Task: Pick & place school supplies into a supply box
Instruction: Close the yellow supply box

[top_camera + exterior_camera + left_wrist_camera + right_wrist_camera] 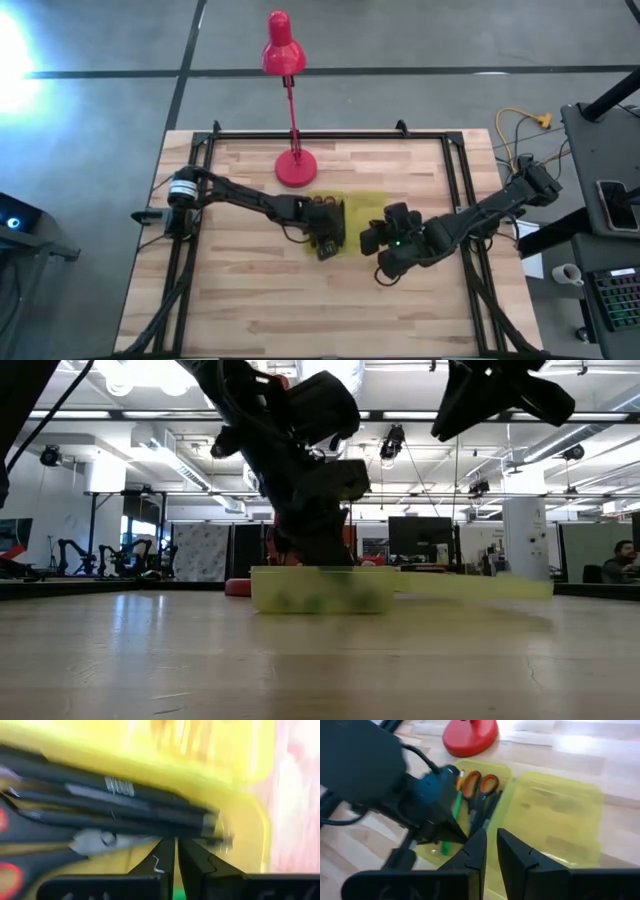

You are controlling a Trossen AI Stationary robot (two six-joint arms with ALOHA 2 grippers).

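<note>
At the middle of the wooden table [250, 300], the left gripper [326, 240] reaches down into the translucent yellow-green supply box [485, 785], fingers pressed together on nothing, just above the black pens [125, 805] lying inside. The red-handled scissors [479, 787] and green marker [454, 810] lie there too (the lid [560, 820] lies open flat beside them). The right gripper [375, 240] hovers at the lid side, jaws nearly closed and empty, with the red desk lamp [292, 120] behind.

No legible text, label, brand, number or sign appears in any view; markings on the black pens [125, 802] are too blurred to read.
</note>
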